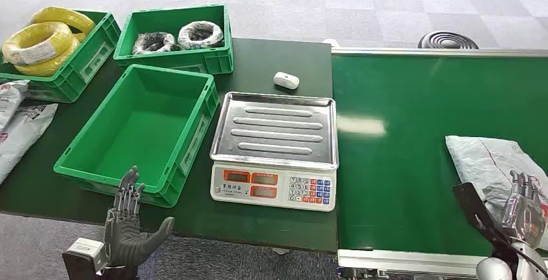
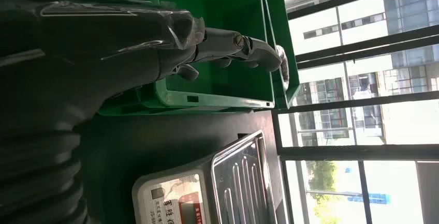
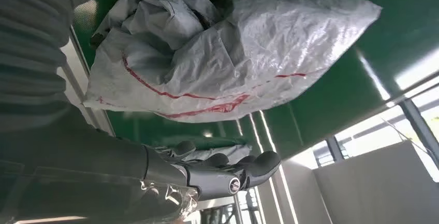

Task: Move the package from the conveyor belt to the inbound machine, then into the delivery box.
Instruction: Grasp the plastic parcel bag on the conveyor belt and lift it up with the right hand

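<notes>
Green conveyor belt [image 1: 413, 163] across the right half, dark table [image 1: 278, 60] on the left. On the table, largest to smallest: empty green delivery box [image 1: 139, 131] near the front; green crate [image 1: 64, 66] of yellow cable coils [image 1: 42, 41] at far left; second green crate [image 1: 174, 53] with dark wire coils [image 1: 200, 33] behind; weighing scale [image 1: 274, 150] with steel tray just beside the belt edge; small white object [image 1: 286, 80] behind the scale. Grey mail bags [image 1: 16, 121] at the left edge.

Grey package [image 1: 494, 163] on the belt, at the right edge, scale and belt surface between it and the box. Right hand [image 1: 525, 209] over the package's near end, fingers apart, clamped on nothing; contact not discernible. Left hand [image 1: 129, 222] raised before the box's near wall, fingers spread, holding nothing.
</notes>
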`<state>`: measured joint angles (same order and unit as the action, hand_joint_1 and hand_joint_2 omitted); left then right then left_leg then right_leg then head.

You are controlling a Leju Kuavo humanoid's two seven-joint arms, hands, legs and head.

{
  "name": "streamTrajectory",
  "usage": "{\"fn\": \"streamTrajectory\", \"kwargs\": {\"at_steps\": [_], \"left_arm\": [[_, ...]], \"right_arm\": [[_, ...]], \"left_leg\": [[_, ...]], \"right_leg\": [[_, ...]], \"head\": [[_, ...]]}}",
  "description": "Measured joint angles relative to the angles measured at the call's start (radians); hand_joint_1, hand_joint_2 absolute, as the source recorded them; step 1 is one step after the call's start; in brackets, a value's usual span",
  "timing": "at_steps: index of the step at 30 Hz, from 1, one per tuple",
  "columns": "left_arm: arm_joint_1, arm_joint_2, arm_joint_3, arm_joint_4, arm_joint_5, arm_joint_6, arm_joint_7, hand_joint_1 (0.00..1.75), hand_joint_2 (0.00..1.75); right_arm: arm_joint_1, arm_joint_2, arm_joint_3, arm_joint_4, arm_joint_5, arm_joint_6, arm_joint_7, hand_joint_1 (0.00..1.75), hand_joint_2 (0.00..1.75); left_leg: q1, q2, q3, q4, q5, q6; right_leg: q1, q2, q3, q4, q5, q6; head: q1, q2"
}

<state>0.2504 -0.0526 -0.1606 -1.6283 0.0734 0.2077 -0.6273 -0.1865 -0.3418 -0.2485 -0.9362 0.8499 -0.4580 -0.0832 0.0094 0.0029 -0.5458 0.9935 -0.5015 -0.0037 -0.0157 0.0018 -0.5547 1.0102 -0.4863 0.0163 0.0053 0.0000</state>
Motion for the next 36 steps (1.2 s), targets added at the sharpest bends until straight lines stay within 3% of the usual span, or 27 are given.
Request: {"fn": "streamTrajectory", "kwargs": {"at_steps": [9,10,13,14,17,21,24,29,31,34,36], "left_arm": [[-0.006,0.002,0.011,0.0,-0.009,-0.009,0.002,0.0,1.75],[-0.006,0.002,0.012,0.0,-0.01,-0.01,0.002,0.0,1.75],[-0.006,0.001,0.013,0.0,-0.016,-0.013,0.006,0.0,1.75],[-0.005,0.001,0.013,-0.001,-0.017,-0.014,0.007,0.0,1.75],[-0.001,0.0,0.016,-0.003,-0.021,-0.014,0.01,0.0,1.75],[0.007,-0.001,0.019,-0.008,-0.021,-0.014,0.012,0.0,1.75],[0.011,-0.002,0.021,-0.01,-0.021,-0.015,0.013,0.0,1.75],[0.015,-0.007,0.026,-0.013,-0.024,-0.017,0.013,0.0,1.75],[0.016,-0.01,0.03,-0.015,-0.028,-0.018,0.013,0.0,1.75],[0.016,-0.014,0.037,-0.017,-0.031,-0.019,0.01,0.0,1.75],[0.016,-0.019,0.042,-0.022,-0.033,-0.02,0.008,0.0,1.75]], "right_arm": [[-0.24,-0.042,0.041,0.364,0.115,0.25,0.19,0.03,1.75],[-0.26,-0.044,0.046,0.394,0.126,0.27,0.215,0.24,1.75],[-0.306,-0.048,0.061,0.463,0.153,0.303,0.287,1.34,1.75],[-0.318,-0.049,0.064,0.478,0.16,0.304,0.303,1.53,1.75],[-0.348,-0.053,0.069,0.511,0.17,0.286,0.331,1.55,1.75],[-0.375,-0.059,0.069,0.534,0.17,0.269,0.334,1.74,1.75],[-0.383,-0.06,0.068,0.543,0.166,0.227,0.325,1.73,1.75],[-0.379,-0.059,0.051,0.544,0.124,0.113,0.231,1.75,1.75],[-0.367,-0.048,0.02,0.518,0.01,0.113,0.085,1.75,1.75],[-0.33,0.0,-0.035,0.409,-0.229,0.201,-0.159,1.75,1.75],[-0.297,0.044,-0.04,0.298,-0.335,0.21,-0.222,1.75,1.75]], "left_leg": [[0.0,-0.001,0.0,0.0,0.0,0.0],[0.0,-0.001,0.0,0.0,0.0,0.0],[0.0,-0.001,0.0,0.0,0.0,0.0],[0.0,-0.001,0.0,0.0,0.0,0.0],[0.0,-0.001,0.0,0.0,0.0,0.0],[0.0,-0.001,0.0,0.001,0.0,0.0],[0.0,-0.002,0.0,0.001,0.0,0.0],[0.0,-0.002,-0.001,0.0,0.0,0.0],[0.0,-0.003,-0.002,0.0,0.0,0.0],[0.0,-0.001,-0.003,0.0,0.0,0.0],[0.0,-0.002,-0.002,0.0,0.001,0.0]], "right_leg": [[0.0,-0.001,-0.001,0.0,0.001,0.0],[0.0,-0.001,-0.001,0.0,0.001,0.0],[0.0,-0.001,0.0,0.0,0.001,0.0],[0.0,-0.001,0.0,0.0,0.001,0.0],[0.0,-0.001,0.0,0.0,0.001,0.0],[0.0,-0.001,0.0,0.0,0.001,0.0],[0.0,-0.001,0.0,0.0,0.001,0.0],[0.0,-0.002,0.0,0.0,0.001,0.0],[0.0,-0.002,0.0,0.0,0.001,0.0],[0.001,0.0,-0.001,0.001,0.001,0.0],[0.001,-0.001,-0.002,0.001,0.001,0.0]], "head": [[0.0,0.0],[0.0,0.0],[-0.001,0.0],[0.0,0.0],[0.0,0.0],[0.0,0.0],[0.0,0.0],[0.0,0.0],[0.0,0.0],[0.0,0.0],[-0.001,0.0]]}}
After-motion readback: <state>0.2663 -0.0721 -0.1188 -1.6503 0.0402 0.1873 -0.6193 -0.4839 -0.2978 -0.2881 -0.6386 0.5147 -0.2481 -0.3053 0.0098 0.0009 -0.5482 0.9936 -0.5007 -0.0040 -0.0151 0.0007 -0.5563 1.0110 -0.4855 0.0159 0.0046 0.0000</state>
